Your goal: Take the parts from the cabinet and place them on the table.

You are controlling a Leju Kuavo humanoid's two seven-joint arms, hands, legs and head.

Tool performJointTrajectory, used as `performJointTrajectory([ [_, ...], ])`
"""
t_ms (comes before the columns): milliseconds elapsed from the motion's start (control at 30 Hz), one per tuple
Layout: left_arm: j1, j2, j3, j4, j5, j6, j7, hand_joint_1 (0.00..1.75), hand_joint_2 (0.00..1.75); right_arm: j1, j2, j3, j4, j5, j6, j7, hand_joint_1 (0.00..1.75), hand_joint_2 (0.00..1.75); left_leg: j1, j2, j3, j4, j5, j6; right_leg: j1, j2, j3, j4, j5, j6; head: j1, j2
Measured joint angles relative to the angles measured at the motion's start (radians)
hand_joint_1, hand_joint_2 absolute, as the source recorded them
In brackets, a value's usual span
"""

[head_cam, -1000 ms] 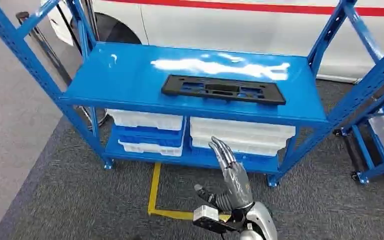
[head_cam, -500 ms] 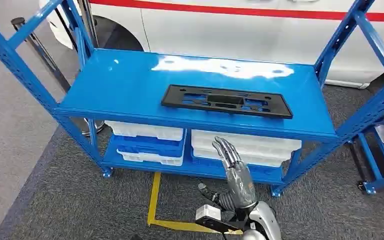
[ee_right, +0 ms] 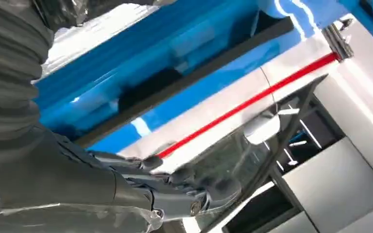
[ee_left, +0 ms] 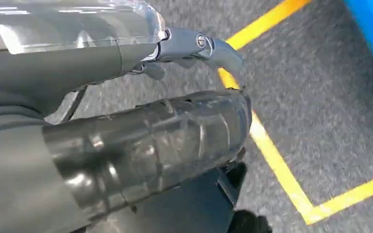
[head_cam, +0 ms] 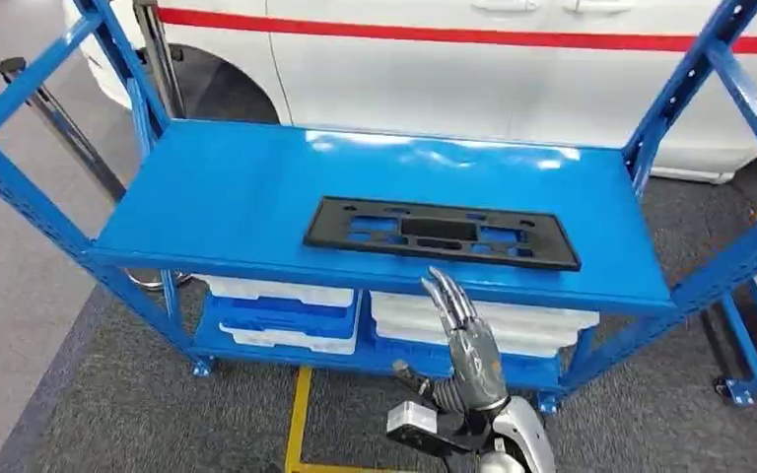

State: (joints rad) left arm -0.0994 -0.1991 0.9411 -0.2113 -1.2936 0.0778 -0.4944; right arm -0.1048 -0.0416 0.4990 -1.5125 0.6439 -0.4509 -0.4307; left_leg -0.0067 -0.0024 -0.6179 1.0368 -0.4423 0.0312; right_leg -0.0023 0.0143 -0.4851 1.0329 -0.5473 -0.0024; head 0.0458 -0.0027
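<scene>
On the blue shelf (head_cam: 217,207) lies a black part (head_cam: 442,234); right robot hand (head_cam: 463,345) spread.

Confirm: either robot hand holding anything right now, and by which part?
Nothing held. The right robot hand is raised with fingers extended, short of the black part on the blue shelf. The left robot hand hangs empty over the floor.

One black part (head_cam: 442,233), four white trays (head_cam: 281,291), two blue racks (head_cam: 217,197).

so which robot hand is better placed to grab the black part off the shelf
Right. The right robot hand is raised, open, just below the shelf edge in front of the black part; the left robot hand hangs over the floor.
</scene>
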Motion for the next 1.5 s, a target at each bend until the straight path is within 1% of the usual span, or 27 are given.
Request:
performJointTrajectory([
  [33, -0.001, 0.001, 0.0, 0.0, 0.0, 0.0, 0.0, 0.0, 0.0, -0.002, 0.0, -0.001, -0.005, 0.003, -0.002, 0.0, 0.0, 1.75, 0.001, 0.0, 0.011, -0.006, -0.002, 0.005, 0.002, 0.0, 0.003, 0.002, 0.002, 0.003, -0.001, 0.0],
  [100, -0.003, 0.001, -0.001, 0.0, 0.0, 0.002, 0.0, 0.0, 0.0, -0.002, -0.001, -0.003, -0.009, 0.008, -0.004, 0.0, 0.0, 1.75, 0.007, 0.0, 0.036, -0.02, -0.008, 0.018, -0.002, -0.003, -0.031, 0.071, 0.004, 0.011, 0.0, 0.0],
  [200, -0.006, 0.001, -0.001, 0.0, 0.0, 0.003, 0.001, 0.0, 0.0, 0.001, -0.007, -0.003, -0.009, 0.018, -0.004, 0.002, 0.0, 1.75, 0.008, 0.0, 0.059, -0.021, -0.03, 0.025, -0.007, -0.005, -0.172, 0.266, -0.074, 0.026, 0.0, 0.0],
  [233, -0.005, 0.001, -0.001, 0.0, 0.0, 0.003, 0.001, 0.0, 0.0, 0.002, -0.009, -0.003, -0.009, 0.02, -0.004, 0.002, 0.0, 1.75, 0.008, -0.001, 0.07, -0.021, -0.04, 0.024, -0.009, -0.005, -0.209, 0.298, -0.091, 0.028, 0.0, 0.0],
  [267, -0.003, 0.001, -0.001, 0.0, 0.0, 0.003, 0.001, 0.0, 0.0, 0.002, -0.011, -0.003, -0.009, 0.021, -0.004, 0.003, 0.0, 1.75, 0.008, -0.002, 0.083, -0.021, -0.05, 0.023, -0.011, -0.005, -0.225, 0.289, -0.084, 0.028, 0.0, 0.0],
  [333, -0.003, 0.001, -0.002, 0.0, 0.0, 0.003, 0.001, 0.0, 0.0, 0.002, -0.013, -0.003, -0.009, 0.022, -0.005, 0.003, 0.0, 1.75, 0.011, -0.004, 0.117, -0.021, -0.073, 0.017, -0.012, -0.009, -0.209, 0.175, 0.005, 0.027, 0.0, 0.0],
  [400, 0.0, 0.0, -0.002, 0.0, 0.0, 0.003, 0.002, 0.0, 0.0, 0.003, -0.016, -0.003, -0.008, 0.025, -0.005, 0.003, 0.0, 1.75, 0.011, -0.004, 0.14, -0.022, -0.1, 0.007, -0.011, -0.012, -0.189, 0.028, 0.157, 0.021, 0.002, 0.0],
  [433, -0.002, 0.0, -0.002, 0.001, 0.0, 0.003, 0.003, 0.0, 0.0, 0.001, -0.018, -0.003, -0.008, 0.027, -0.005, 0.007, 0.0, 1.75, 0.009, -0.007, 0.146, -0.015, -0.106, 0.001, -0.002, -0.013, -0.191, 0.03, 0.114, 0.015, -0.001, 0.0],
  [467, -0.007, 0.0, -0.003, 0.001, 0.0, 0.004, 0.004, 0.0, 0.0, 0.004, -0.019, -0.003, -0.009, 0.032, -0.006, 0.007, 0.0, 1.75, 0.008, -0.006, 0.137, -0.017, -0.116, -0.008, -0.001, -0.011, -0.186, 0.035, 0.133, 0.007, -0.003, 0.0],
  [567, -0.009, 0.001, -0.003, 0.001, 0.0, 0.006, 0.004, 0.0, 0.0, 0.003, -0.019, -0.004, -0.017, 0.038, -0.007, 0.01, 0.0, 1.75, 0.008, -0.004, 0.155, -0.013, -0.116, -0.019, -0.007, -0.006, -0.17, 0.024, 0.124, -0.01, -0.003, 0.0],
  [633, -0.01, 0.001, -0.004, 0.001, 0.0, 0.005, 0.003, 0.0, 0.0, 0.001, -0.02, -0.004, -0.02, 0.041, -0.007, 0.011, 0.0, 1.75, 0.012, -0.003, 0.099, 0.1, -0.13, -0.029, -0.008, -0.009, -0.143, 0.01, 0.114, -0.024, -0.005, 0.0],
  [733, -0.008, 0.001, -0.006, 0.001, 0.0, 0.005, 0.004, 0.0, 0.0, 0.001, -0.021, -0.004, -0.02, 0.053, -0.007, 0.015, 0.0, 1.75, 0.013, -0.003, -0.026, 0.267, -0.212, -0.038, -0.005, -0.008, -0.127, 0.009, 0.097, -0.03, -0.004, 0.0],
  [767, -0.006, 0.001, -0.008, 0.001, -0.001, 0.005, 0.004, 0.0, 0.0, 0.001, -0.022, -0.004, -0.02, 0.057, -0.007, 0.016, 0.0, 1.75, 0.013, -0.003, -0.045, 0.268, -0.205, -0.037, -0.004, -0.006, -0.119, 0.009, 0.091, -0.031, -0.004, 0.0],
  [800, -0.005, 0.001, -0.009, 0.001, -0.002, 0.005, 0.004, 0.0, 0.0, 0.001, -0.023, -0.004, -0.02, 0.058, -0.007, 0.017, 0.0, 1.75, 0.012, -0.003, -0.046, 0.232, -0.165, -0.035, -0.002, -0.004, -0.109, 0.009, 0.084, -0.03, -0.004, 0.0],
  [900, -0.005, 0.002, -0.01, 0.001, -0.005, 0.006, 0.004, 0.0, 0.0, 0.0, -0.026, -0.004, -0.021, 0.063, -0.007, 0.018, 0.0, 1.75, 0.007, -0.002, 0.003, 0.016, 0.011, -0.012, 0.0, -0.004, -0.086, 0.007, 0.064, -0.026, -0.003, 0.0],
  [933, -0.006, 0.003, -0.01, 0.001, -0.005, 0.006, 0.004, 0.0, 0.0, -0.002, -0.027, -0.004, -0.02, 0.068, -0.006, 0.02, 0.0, 1.75, -0.002, -0.003, -0.001, 0.016, -0.026, -0.008, 0.004, -0.003, -0.081, 0.011, 0.062, -0.022, -0.003, 0.0],
  [967, -0.009, 0.003, -0.011, 0.001, -0.005, 0.006, 0.004, 0.0, 0.0, -0.005, -0.028, -0.004, -0.021, 0.071, -0.006, 0.021, 0.0, 1.75, -0.002, -0.005, 0.007, 0.002, -0.032, -0.004, 0.002, -0.003, -0.088, 0.012, 0.06, -0.016, -0.007, 0.0],
  [1000, -0.009, 0.003, -0.013, 0.001, -0.006, 0.006, 0.004, 0.0, 0.0, -0.006, -0.029, -0.004, -0.022, 0.077, -0.003, 0.023, 0.0, 1.75, -0.003, -0.004, 0.005, 0.001, -0.005, 0.0, 0.002, -0.002, -0.086, 0.011, 0.056, -0.009, -0.006, 0.0],
  [1100, -0.007, 0.002, -0.014, 0.001, -0.007, 0.006, 0.01, 0.0, 0.0, -0.025, -0.035, -0.003, -0.027, 0.103, 0.011, 0.03, 0.0, 1.75, 0.008, -0.001, 0.023, -0.025, 0.006, 0.011, 0.003, -0.004, -0.082, 0.019, 0.041, 0.006, -0.006, 0.0],
  [1133, -0.011, 0.0, -0.014, 0.001, -0.007, 0.006, 0.011, 0.0, 0.0, -0.036, -0.038, -0.002, -0.029, 0.11, 0.014, 0.031, 0.0, 1.75, 0.011, 0.0, 0.026, -0.027, 0.005, 0.015, 0.003, -0.006, -0.102, 0.061, 0.012, 0.01, -0.003, 0.0],
  [1200, -0.016, -0.001, -0.016, 0.001, -0.009, 0.007, 0.013, 0.0, 0.0, -0.053, -0.045, 0.001, -0.029, 0.125, 0.027, 0.04, 0.0, 1.75, 0.011, 0.0, 0.027, -0.025, 0.001, 0.021, -0.004, -0.007, -0.182, 0.213, -0.056, 0.02, -0.003, 0.0],
  [1233, -0.016, -0.001, -0.019, 0.001, -0.011, 0.013, 0.013, 0.0, 0.0, -0.056, -0.05, 0.004, -0.029, 0.132, 0.032, 0.045, 0.0, 1.75, 0.011, -0.001, 0.028, -0.024, -0.002, 0.022, -0.008, -0.007, -0.221, 0.278, -0.073, 0.024, -0.003, 0.0],
  [1267, -0.016, -0.001, -0.019, 0.001, -0.012, 0.022, 0.016, 0.0, 0.0, -0.06, -0.054, 0.008, -0.028, 0.137, 0.035, 0.049, 0.0, 1.75, 0.011, -0.001, 0.03, -0.023, -0.005, 0.021, -0.011, -0.008, -0.241, 0.302, -0.064, 0.027, -0.004, 0.0],
  [1300, -0.015, -0.002, -0.02, 0.001, -0.014, 0.029, 0.019, 0.0, 0.0, -0.065, -0.061, 0.011, -0.028, 0.142, 0.037, 0.053, 0.0, 1.75, 0.012, -0.002, 0.033, -0.02, -0.009, 0.02, -0.014, -0.009, -0.236, 0.277, -0.031, 0.03, -0.003, 0.0],
  [1367, -0.015, -0.005, -0.021, 0.001, -0.017, 0.038, 0.023, 0.0, 0.0, -0.08, -0.069, 0.014, -0.028, 0.145, 0.042, 0.056, 0.0, 1.75, 0.015, -0.004, 0.044, -0.013, -0.021, 0.014, -0.02, -0.01, -0.169, 0.12, 0.071, 0.031, -0.003, 0.0],
  [1400, -0.015, -0.007, -0.023, 0.001, -0.018, 0.042, 0.025, 0.0, 0.0, -0.087, -0.073, 0.015, -0.028, 0.146, 0.047, 0.059, 0.0, 1.75, 0.015, -0.004, 0.047, -0.01, -0.029, 0.009, -0.022, -0.011, -0.137, 0.038, 0.102, 0.031, -0.003, 0.0],
  [1500, -0.019, -0.008, -0.028, 0.001, -0.022, 0.048, 0.032, 0.0, 0.0, -0.105, -0.089, 0.029, -0.026, 0.147, 0.092, 0.078, 0.0, 1.75, 0.008, -0.005, 0.042, -0.005, -0.032, -0.003, -0.013, -0.008, -0.127, 0.017, 0.087, 0.021, -0.004, 0.0],
])
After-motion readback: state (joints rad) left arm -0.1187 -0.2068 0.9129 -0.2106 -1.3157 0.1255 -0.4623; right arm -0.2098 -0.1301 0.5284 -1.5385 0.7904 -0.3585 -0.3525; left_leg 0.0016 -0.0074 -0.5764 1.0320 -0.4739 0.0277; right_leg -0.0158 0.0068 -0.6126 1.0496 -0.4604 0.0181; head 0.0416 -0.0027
